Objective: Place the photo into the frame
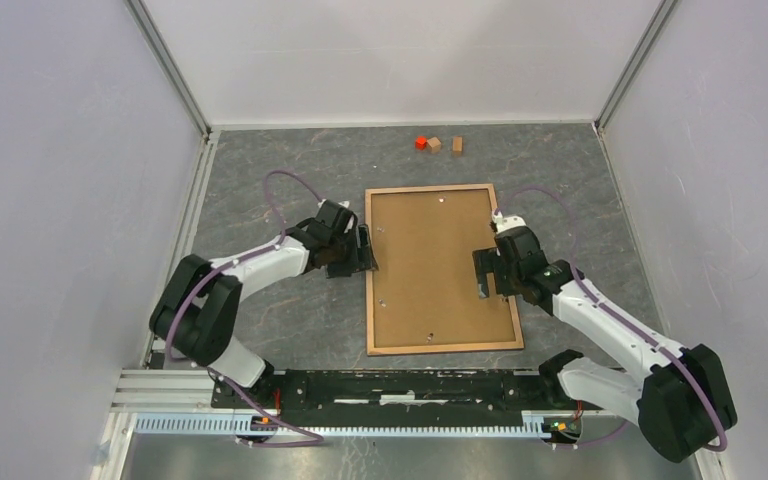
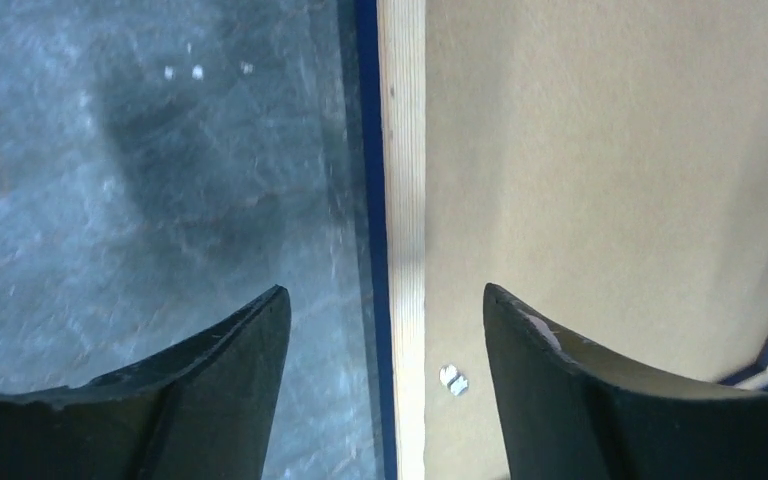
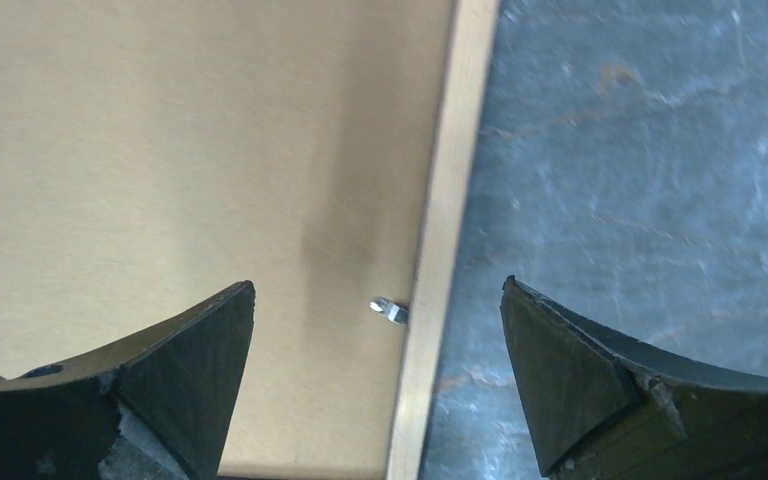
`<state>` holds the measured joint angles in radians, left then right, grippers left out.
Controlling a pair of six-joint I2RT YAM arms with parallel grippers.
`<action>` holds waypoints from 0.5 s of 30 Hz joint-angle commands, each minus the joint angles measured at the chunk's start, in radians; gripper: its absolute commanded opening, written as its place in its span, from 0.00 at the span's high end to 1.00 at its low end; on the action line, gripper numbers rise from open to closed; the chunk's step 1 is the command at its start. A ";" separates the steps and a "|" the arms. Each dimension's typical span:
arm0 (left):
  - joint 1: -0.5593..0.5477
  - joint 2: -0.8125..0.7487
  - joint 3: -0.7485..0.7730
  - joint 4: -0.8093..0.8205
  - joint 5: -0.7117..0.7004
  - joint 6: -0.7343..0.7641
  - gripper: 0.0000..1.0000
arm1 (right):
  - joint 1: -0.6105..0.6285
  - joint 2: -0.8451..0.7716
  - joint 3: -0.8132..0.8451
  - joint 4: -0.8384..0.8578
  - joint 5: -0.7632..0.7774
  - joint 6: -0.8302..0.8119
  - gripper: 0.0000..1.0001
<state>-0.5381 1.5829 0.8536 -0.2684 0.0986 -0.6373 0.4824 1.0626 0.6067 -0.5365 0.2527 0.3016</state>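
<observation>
The frame lies flat in the middle of the table, light wood side up, with the plain brown backing board set inside it. The photo is hidden. My left gripper is open and straddles the frame's left rail, one finger over the table and one over the board. My right gripper is open and straddles the right rail, one finger over the board. Small metal tabs sit at the rails' inner edges.
A red block and two small wooden blocks lie at the back of the grey table. White enclosure walls stand at the left, right and back.
</observation>
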 commanded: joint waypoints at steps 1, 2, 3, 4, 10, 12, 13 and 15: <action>0.004 -0.145 -0.029 -0.125 0.020 -0.016 0.21 | -0.020 0.033 0.001 0.174 -0.133 -0.039 0.02; 0.000 -0.183 -0.044 -0.150 0.029 -0.040 0.20 | -0.032 0.057 0.018 0.181 -0.155 -0.036 0.02; -0.007 -0.213 -0.060 -0.169 0.037 -0.062 0.18 | -0.049 0.086 0.039 0.182 -0.177 -0.040 0.02; -0.025 -0.250 -0.075 -0.195 0.038 -0.097 0.17 | -0.062 0.108 0.054 0.178 -0.180 -0.046 0.02; -0.304 -0.373 -0.076 -0.378 -0.111 -0.420 0.15 | -0.148 0.176 0.071 0.163 -0.124 -0.062 0.06; -0.419 -0.404 -0.093 -0.364 -0.183 -0.597 0.16 | -0.164 0.161 0.043 0.188 -0.124 -0.049 0.10; -0.475 -0.410 -0.097 -0.352 -0.215 -0.658 0.16 | -0.172 0.149 0.029 0.203 -0.128 -0.037 0.13; -0.563 -0.406 -0.092 -0.335 -0.274 -0.770 0.15 | -0.174 0.116 -0.018 0.240 -0.117 0.009 0.19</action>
<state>-0.9638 1.2034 0.7681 -0.5804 -0.0113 -1.0592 0.3191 1.2358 0.6369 -0.3843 0.1226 0.2634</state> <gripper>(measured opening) 0.843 0.855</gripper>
